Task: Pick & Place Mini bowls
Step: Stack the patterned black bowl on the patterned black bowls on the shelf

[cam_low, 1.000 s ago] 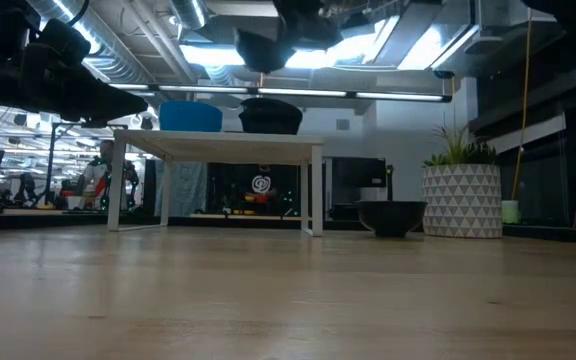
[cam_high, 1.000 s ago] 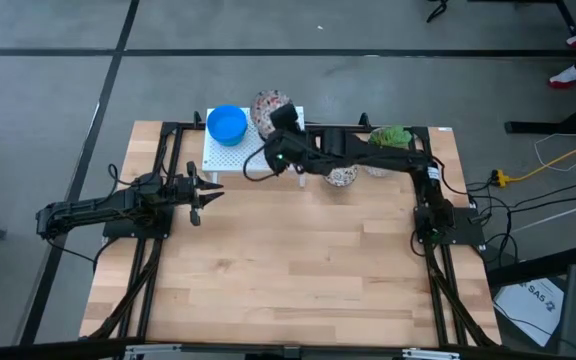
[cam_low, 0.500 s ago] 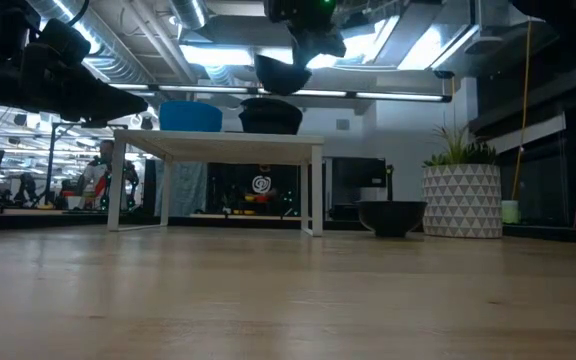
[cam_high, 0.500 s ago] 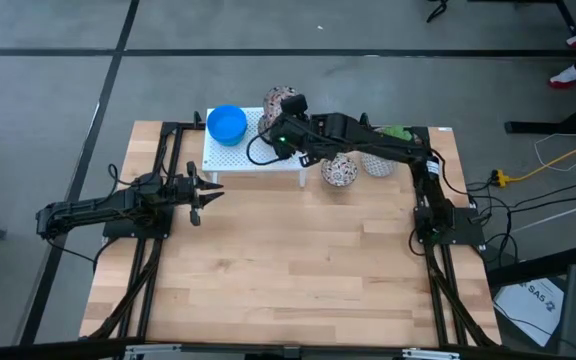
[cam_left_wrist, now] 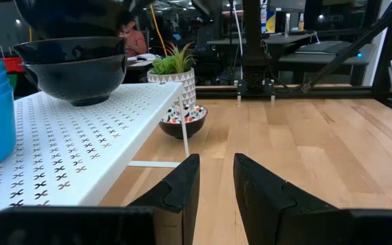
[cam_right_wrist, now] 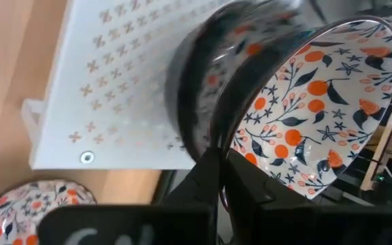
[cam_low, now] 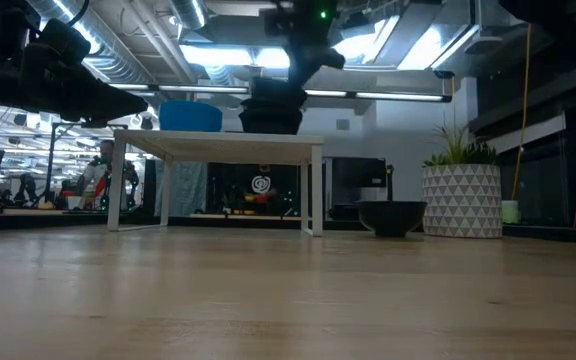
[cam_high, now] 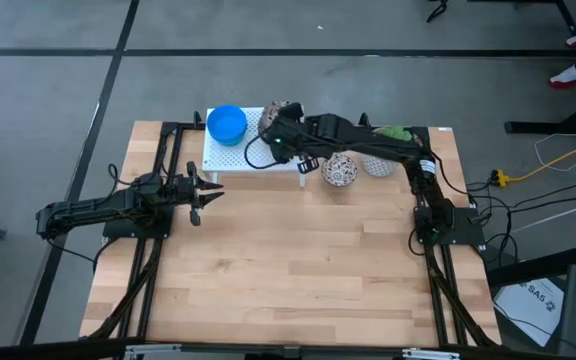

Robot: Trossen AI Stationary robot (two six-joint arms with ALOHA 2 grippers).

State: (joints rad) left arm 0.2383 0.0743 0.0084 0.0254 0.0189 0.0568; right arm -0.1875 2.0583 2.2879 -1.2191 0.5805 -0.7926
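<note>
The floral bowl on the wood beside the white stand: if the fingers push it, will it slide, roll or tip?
The floral bowl sits upright, so it would probably slide. Its surface looks glazed and hard, so likely slippery and breakable. A push high on the rim might tip it.

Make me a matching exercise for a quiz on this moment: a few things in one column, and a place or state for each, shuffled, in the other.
Things:
1. blue bowls
2. right hand
3. left hand
4. floral bowl on the table

Places or states:
A. over the table's left side, holding nothing
B. beside the white stand's right leg
C. stacked at the stand's left end
D. shut on the rim of a patterned bowl above the stand

Pairs: 1-C, 2-D, 3-A, 4-B
</note>
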